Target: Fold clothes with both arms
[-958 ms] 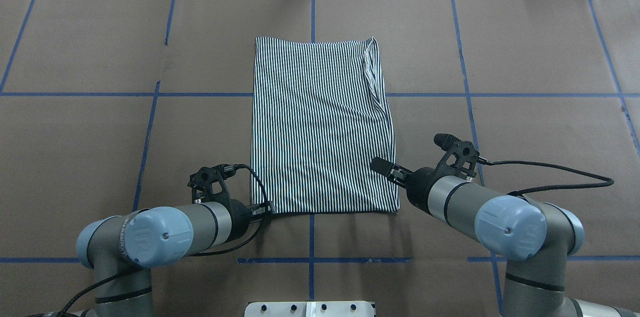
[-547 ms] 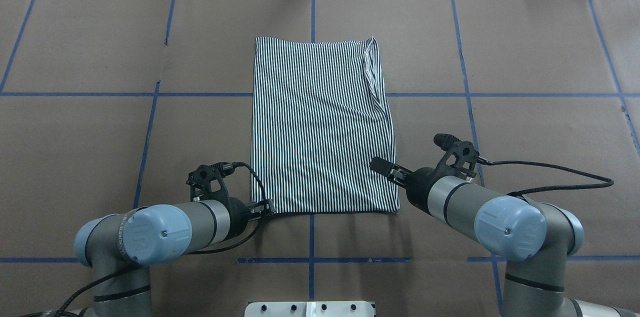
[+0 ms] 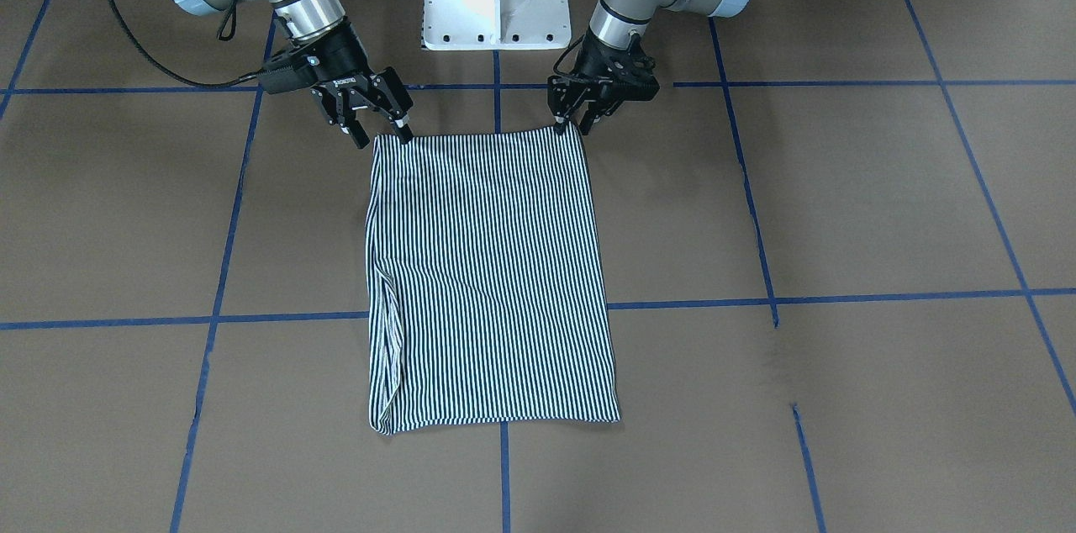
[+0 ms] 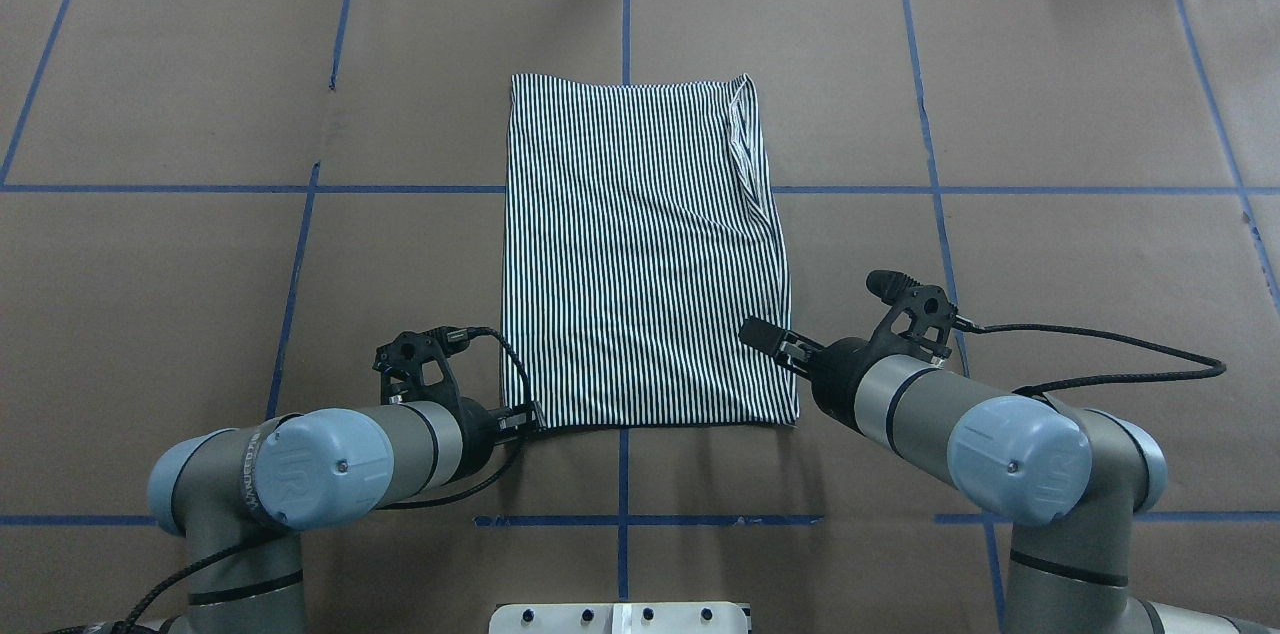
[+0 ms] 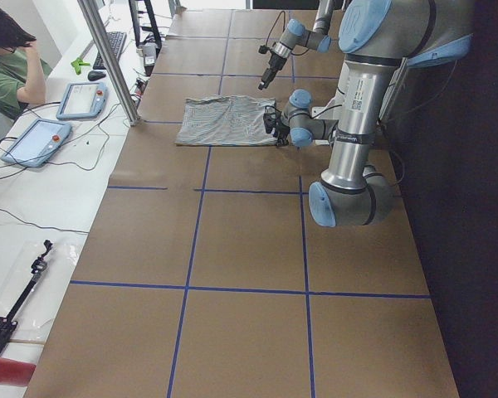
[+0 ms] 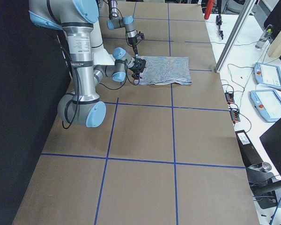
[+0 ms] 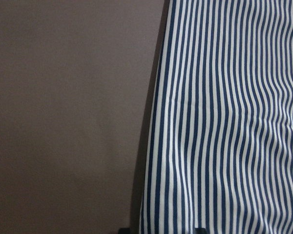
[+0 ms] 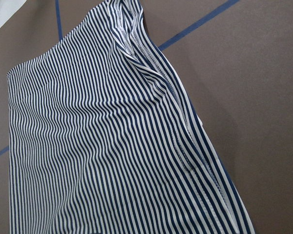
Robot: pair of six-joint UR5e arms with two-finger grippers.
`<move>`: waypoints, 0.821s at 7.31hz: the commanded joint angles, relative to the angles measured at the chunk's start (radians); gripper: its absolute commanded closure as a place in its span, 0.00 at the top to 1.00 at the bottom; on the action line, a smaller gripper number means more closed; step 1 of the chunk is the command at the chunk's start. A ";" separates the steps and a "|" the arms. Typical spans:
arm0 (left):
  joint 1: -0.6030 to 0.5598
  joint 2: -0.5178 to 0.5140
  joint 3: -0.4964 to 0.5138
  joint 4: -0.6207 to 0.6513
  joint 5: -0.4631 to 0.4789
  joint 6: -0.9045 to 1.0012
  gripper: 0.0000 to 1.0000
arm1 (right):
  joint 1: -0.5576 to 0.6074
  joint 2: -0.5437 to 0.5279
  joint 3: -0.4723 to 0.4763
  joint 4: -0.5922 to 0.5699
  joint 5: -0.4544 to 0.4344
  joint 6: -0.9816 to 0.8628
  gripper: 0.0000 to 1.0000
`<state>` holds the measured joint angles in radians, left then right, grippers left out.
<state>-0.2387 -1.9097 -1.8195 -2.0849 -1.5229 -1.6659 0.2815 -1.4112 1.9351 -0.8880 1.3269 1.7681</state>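
A: What's lying on your table (image 4: 150,264)?

B: Your striped polo shirt (image 4: 640,254), flat at the middle and folded into a tall rectangle, with a stitched hem along its right edge.

A: And the arms?

B: Your left arm (image 4: 400,439) and right arm (image 4: 900,404) both reach to the shirt's near edge — one at each corner.

A: The grippers?

B: The left gripper (image 3: 572,128) is spread, straddling the corner's edge unpinched. The right gripper (image 3: 382,136) is spread too — it's hovering clear of the cloth.
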 commanded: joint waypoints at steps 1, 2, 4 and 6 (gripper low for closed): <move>0.001 -0.002 -0.006 0.000 -0.002 0.000 0.02 | -0.002 0.000 -0.001 0.001 0.000 0.001 0.92; 0.002 -0.002 -0.007 0.000 0.000 0.000 0.00 | -0.002 0.000 -0.001 0.000 0.000 0.001 0.92; 0.001 -0.002 -0.007 0.000 0.001 0.000 0.00 | -0.010 0.000 -0.002 0.000 -0.002 0.002 0.92; 0.002 -0.003 -0.007 0.000 0.001 0.000 0.00 | -0.051 0.018 0.001 -0.043 -0.014 0.095 0.65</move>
<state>-0.2375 -1.9118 -1.8269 -2.0847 -1.5218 -1.6659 0.2542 -1.4029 1.9344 -0.8987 1.3187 1.7969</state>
